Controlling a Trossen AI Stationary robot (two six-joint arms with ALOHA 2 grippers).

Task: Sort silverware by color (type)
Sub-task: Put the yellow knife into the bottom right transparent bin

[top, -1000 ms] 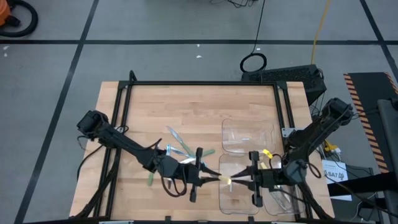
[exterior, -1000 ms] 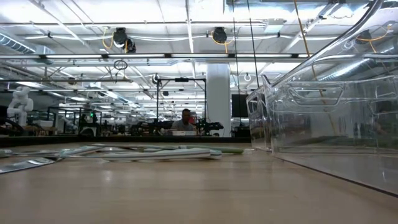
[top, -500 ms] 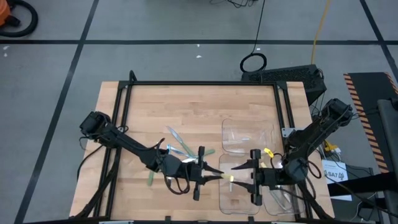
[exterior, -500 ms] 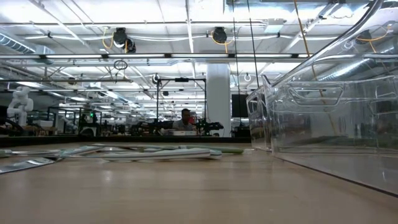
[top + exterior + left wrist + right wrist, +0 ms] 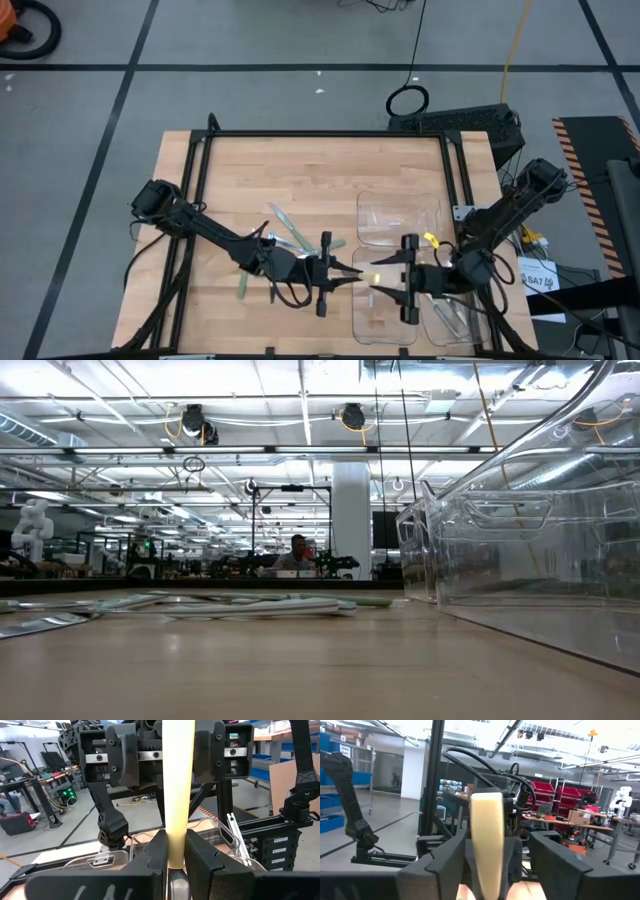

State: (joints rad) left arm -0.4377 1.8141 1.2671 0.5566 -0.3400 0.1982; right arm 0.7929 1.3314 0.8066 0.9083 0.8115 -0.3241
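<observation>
A yellow-handled utensil point(image 5: 374, 277) hangs in the air over the near clear tray point(image 5: 385, 318), with my left gripper point(image 5: 350, 276) shut on it. My right gripper point(image 5: 386, 278) faces it from the table's right. It is open, with one finger on either side of the handle's free end point(image 5: 487, 827) and a gap on both sides. More silverware point(image 5: 290, 238) lies flat on the wood left of the trays, seen too in the low view point(image 5: 250, 603). One green piece point(image 5: 243, 288) lies apart. My left gripper pinches the yellow handle point(image 5: 175, 857) between its two fingers point(image 5: 159, 851). The fingers come level from the table's left and lie along the utensil, which sticks out past the fingertips toward my right gripper. The utensil is lifted clear, above the near tray.
Three clear plastic trays stand at the table's right: a far one point(image 5: 398, 215), the near one under the grippers and one at the near right point(image 5: 462, 318). In the low view their walls point(image 5: 520, 530) fill the right side. Bare wood lies at the far left.
My right gripper, shut on the yellow handle's free end a second ago, has opened about halfway and let go, shifting slightly. My left gripper keeps its hold, and the utensil stays level in the air.
</observation>
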